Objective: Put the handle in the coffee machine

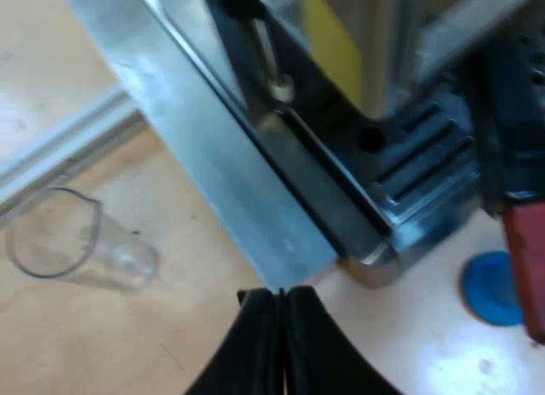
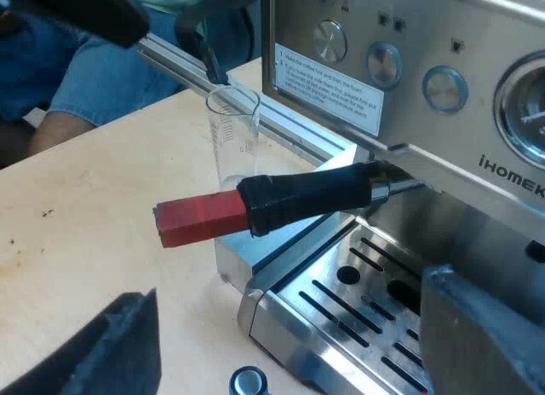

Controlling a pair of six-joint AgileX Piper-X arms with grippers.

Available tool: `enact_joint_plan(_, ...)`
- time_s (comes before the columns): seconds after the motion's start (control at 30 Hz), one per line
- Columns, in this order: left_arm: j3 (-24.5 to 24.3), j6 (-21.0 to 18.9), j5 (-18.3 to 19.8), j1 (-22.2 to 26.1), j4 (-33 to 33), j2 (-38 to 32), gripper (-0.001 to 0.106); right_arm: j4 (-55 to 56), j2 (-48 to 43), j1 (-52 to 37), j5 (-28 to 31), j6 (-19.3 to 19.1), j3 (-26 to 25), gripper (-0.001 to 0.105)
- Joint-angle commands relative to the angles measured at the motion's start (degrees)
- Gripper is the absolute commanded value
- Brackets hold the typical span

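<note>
Left wrist view: closed left hand [image 1: 279, 297]; right wrist view: person's leg [image 2: 106, 80].

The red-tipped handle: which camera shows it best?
The right wrist view: the whole handle, dark grip to red end, sticks out from the espresso machine. The left wrist view catches a strip of it, its red end near the blue tamper.

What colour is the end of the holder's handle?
The handle's end is red, seen best in the right wrist view.
</note>
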Motion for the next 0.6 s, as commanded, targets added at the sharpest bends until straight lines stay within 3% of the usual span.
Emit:
enact_joint_plan(0.03,0.8,-2.0,-2.1,-0.2,-1.8,-0.1,0.001,-0.4,-0.3,0.1,0.2,-1.0,-0.2,0.066)
enact_joint_plan(0.47,5.4,-1.9,-2.1,-0.9,-4.1,5.5,0.001,0.5,-0.3,0.1,0.8,-1.0,-0.2,0.066)
enact_joint_plan(0.6,5.4,-1.9,-2.1,-4.7,-4.4,8.1,0.001,1.4,-0.3,0.1,0.9,-1.0,-0.2,0.066)
